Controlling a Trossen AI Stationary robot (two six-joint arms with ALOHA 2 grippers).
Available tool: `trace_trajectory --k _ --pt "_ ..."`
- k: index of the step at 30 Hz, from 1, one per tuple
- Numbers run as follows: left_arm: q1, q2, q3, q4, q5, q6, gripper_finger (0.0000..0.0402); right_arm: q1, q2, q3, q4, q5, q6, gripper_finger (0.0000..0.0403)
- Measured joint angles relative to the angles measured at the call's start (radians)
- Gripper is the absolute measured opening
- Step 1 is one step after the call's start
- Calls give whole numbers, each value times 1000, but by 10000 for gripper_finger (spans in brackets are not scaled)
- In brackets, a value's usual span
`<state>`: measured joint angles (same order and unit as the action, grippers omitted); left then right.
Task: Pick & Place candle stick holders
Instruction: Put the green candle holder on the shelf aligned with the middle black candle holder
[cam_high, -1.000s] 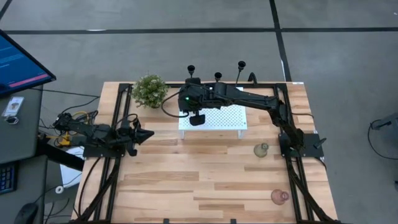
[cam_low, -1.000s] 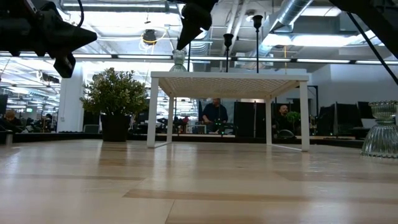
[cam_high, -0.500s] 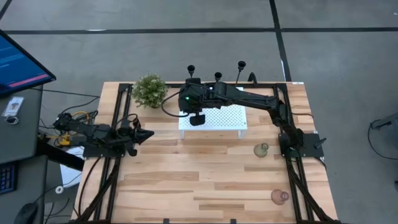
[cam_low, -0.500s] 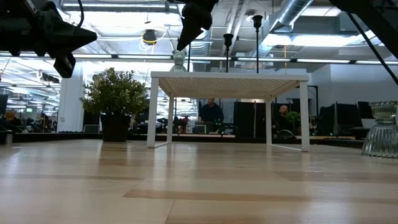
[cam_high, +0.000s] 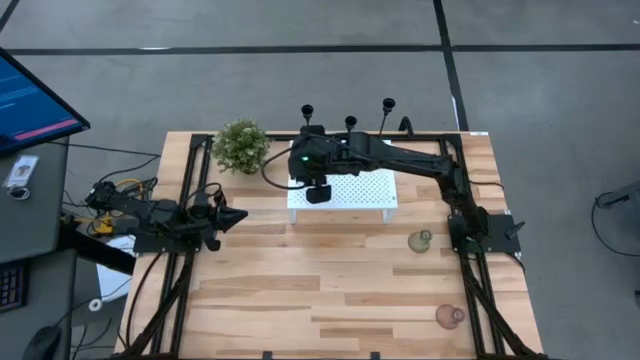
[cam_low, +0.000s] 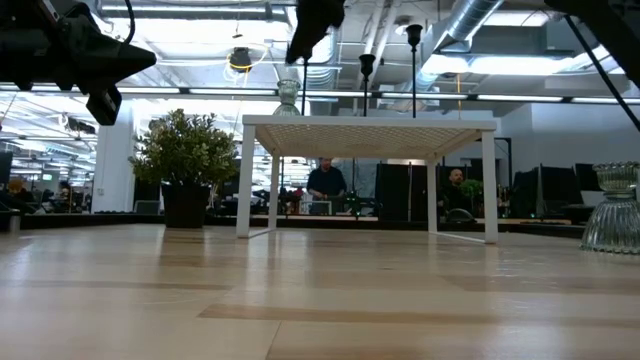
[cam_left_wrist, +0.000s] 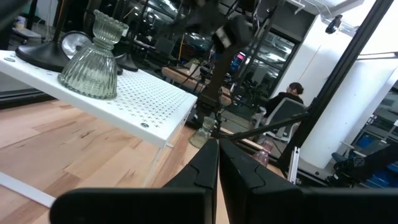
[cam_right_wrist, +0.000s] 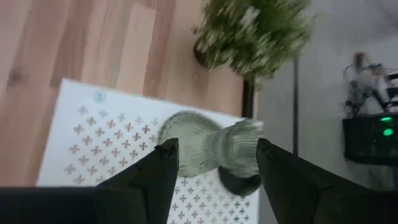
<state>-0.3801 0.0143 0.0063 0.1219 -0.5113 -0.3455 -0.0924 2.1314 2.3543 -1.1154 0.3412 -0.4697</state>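
— Where were the arms?

— Left gripper (cam_high: 238, 217) hung at nine o'clock, fingers pressed together. Right gripper (cam_right_wrist: 211, 163) hovered, fingers apart, above a green holder (cam_right_wrist: 208, 148) standing free on the white shelf (cam_high: 365, 190).

— And further back?

— Three black holders (cam_high: 350, 123) at twelve o'clock, plant (cam_high: 240, 145) at eleven.

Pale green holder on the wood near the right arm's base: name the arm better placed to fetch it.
Right, probably. The pale green holder sits beside that arm's base; its open pincer is over the white shelf. The left pincer waits across the table.
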Motion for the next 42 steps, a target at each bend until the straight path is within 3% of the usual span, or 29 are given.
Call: trace_trajectory --k 7,15,18,25,31,37,42 --pt "0 0 0 0 0 0 12 29 -138 1 -93 3 90 199" --pt "0 0 0 2 0 0 12 49 -293 -35 -462 2 536 181" --pt "0 3 0 4 0 0 12 99 -409 -201 -457 -55 631 174" --pt "0 23 0 9 7 0 12 202 -678 -653 -456 -36 929 161" --pt "0 47 0 13 6 0 12 315 -895 -993 -457 -248 1235 157" --pt "0 62 0 14 4 0 12 527 -975 -1123 -453 -446 1538 157" --pt "0 68 0 15 4 0 12 747 -969 -1125 -438 -487 1739 157"
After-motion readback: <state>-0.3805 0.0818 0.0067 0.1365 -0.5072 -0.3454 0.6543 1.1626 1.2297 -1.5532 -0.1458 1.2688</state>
